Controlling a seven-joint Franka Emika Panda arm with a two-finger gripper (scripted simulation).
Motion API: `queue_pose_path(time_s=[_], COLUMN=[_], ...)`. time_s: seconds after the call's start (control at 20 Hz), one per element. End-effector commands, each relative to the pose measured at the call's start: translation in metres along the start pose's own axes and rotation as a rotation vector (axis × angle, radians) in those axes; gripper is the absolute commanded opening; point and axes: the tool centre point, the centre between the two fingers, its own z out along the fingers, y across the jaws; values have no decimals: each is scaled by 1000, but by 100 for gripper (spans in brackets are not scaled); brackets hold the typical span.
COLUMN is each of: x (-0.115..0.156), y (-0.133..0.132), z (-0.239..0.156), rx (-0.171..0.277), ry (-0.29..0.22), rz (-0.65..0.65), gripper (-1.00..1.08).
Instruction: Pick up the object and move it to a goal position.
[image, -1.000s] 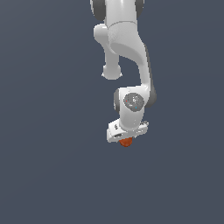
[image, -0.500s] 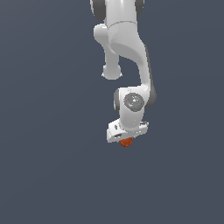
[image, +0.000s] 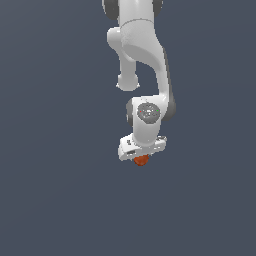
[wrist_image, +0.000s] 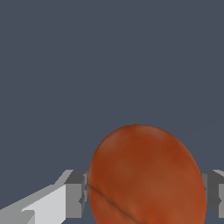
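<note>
The object is a small orange-red ball (image: 142, 160) with a mottled surface. In the exterior view it peeks out just below my white gripper (image: 142, 158), which hangs from the white arm in the middle of the picture. In the wrist view the ball (wrist_image: 146, 177) fills the space between my two grey fingers (wrist_image: 75, 192), which press on it from both sides. The gripper is shut on the ball. Whether the ball is above the grey floor cannot be told from these views.
A plain dark grey floor (image: 55, 200) surrounds the arm on every side. No other object or goal marker shows in either view.
The gripper with the ball has shifted very slightly, a little toward the exterior view's left. The arm's pose looks nearly the same.
</note>
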Motion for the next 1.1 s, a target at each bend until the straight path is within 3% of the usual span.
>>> queue_pose_path(time_s=[0.0,0.3,1.05], x=[-5,-29,-107], y=[10,47,176], z=[-10,-44,-164], rx=[-1,-1,1], ry=[3,3,5], rz=[1,1,1], gripper=[-100,-100,-100])
